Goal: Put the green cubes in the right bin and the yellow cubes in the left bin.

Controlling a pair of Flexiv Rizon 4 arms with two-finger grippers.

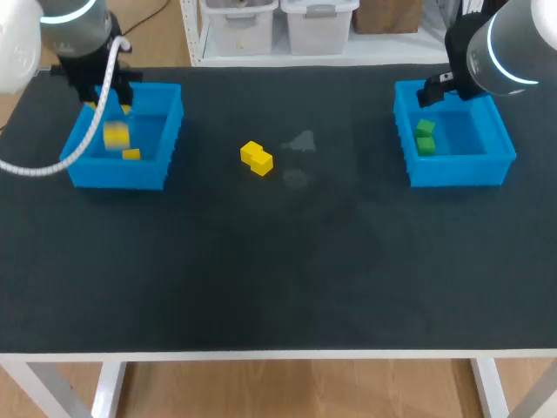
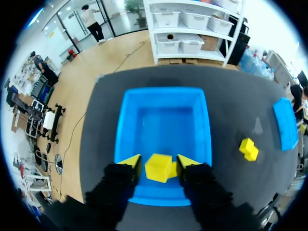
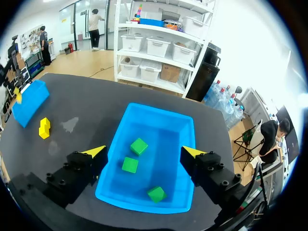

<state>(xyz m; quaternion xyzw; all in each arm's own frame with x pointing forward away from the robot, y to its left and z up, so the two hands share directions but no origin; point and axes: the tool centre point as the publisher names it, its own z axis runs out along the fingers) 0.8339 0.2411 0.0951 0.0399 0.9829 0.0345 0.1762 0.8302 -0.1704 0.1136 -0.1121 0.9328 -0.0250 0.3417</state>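
My left gripper hangs over the left blue bin, fingers open. A yellow cube is blurred in the air below it, inside the bin; in the left wrist view this cube shows between the parted yellow tips of the left gripper. Another yellow cube lies in the bin. Two touching yellow cubes sit mid-table. My right gripper stands wide open and empty above the right blue bin, which holds three green cubes.
The right bin stands at the table's far right, the left bin at its far left. Faint pale smudges mark the dark mat beside the loose yellow cubes.
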